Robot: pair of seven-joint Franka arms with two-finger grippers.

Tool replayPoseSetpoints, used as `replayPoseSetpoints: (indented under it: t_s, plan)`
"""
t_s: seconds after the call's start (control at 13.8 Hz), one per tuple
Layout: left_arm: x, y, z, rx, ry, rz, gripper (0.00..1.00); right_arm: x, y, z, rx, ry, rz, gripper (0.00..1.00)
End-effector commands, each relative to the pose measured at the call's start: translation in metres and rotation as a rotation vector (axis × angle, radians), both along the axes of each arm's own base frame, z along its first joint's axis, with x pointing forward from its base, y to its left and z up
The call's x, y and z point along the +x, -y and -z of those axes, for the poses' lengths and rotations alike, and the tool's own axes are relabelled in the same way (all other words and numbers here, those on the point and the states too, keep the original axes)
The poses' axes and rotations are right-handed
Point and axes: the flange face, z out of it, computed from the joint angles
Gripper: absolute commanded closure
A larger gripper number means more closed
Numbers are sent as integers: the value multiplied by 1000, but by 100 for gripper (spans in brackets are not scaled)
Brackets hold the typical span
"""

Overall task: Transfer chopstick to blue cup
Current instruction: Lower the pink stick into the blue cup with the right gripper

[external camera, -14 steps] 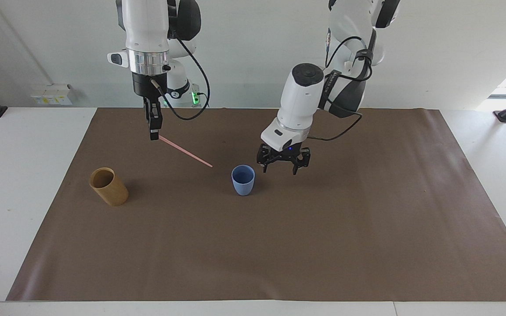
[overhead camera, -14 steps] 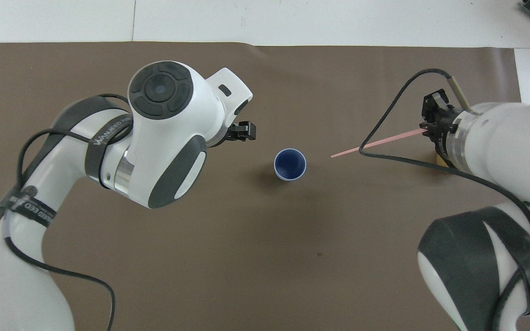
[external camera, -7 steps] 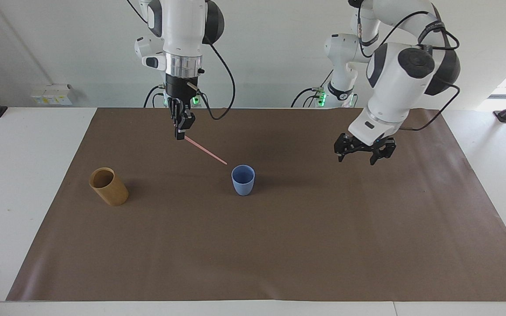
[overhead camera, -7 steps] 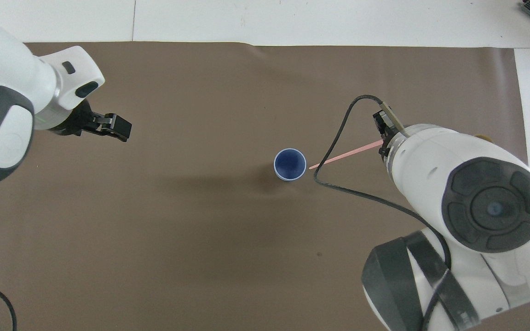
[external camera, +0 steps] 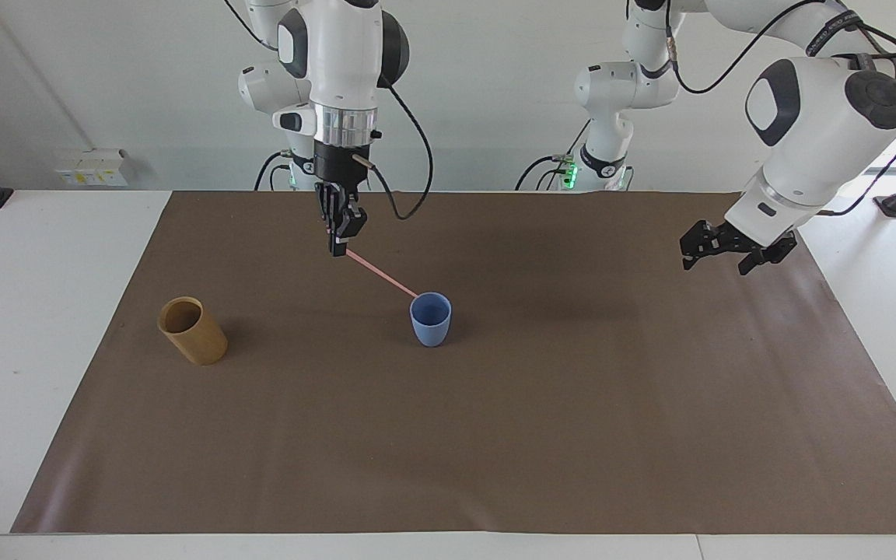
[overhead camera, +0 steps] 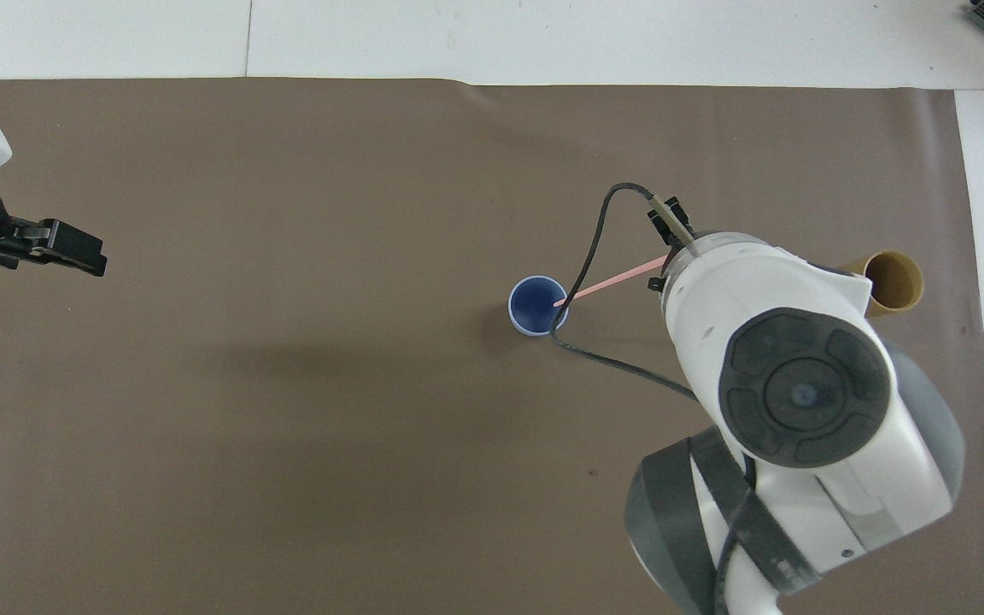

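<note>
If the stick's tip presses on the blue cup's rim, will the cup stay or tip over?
The blue cup likely tips fairly easily: it tapers to a narrow base and looks empty, thin plastic, so probably light. It stands free on the brown mat, so it may slide first. The chopstick, held slanted by the right gripper, would push sideways at the rim.

right gripper point(external camera: 337, 250) clamping chopstick point(external camera: 382, 274), tip at blue cup point(external camera: 431, 320)

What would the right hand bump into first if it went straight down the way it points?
Probably just the brown mat. The right hand, shut on the chopstick, points down beside the blue cup, not over it.
</note>
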Motion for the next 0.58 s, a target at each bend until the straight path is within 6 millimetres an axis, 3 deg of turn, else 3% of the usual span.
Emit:
replayPoseSetpoints:
  t_s: [0.0, 0.44, 0.51]
  plan:
    - [-20, 11, -37, 54, 3, 38, 0, 1, -12, 16, -7, 56, -26, 100]
    - [-69, 30, -104, 50, 12, 62, 0, -3, -23, 45, 5, 94, -72, 100]
    - [-73, 28, -106, 47, 15, 58, 0, -5, -24, 51, 12, 95, -84, 100]
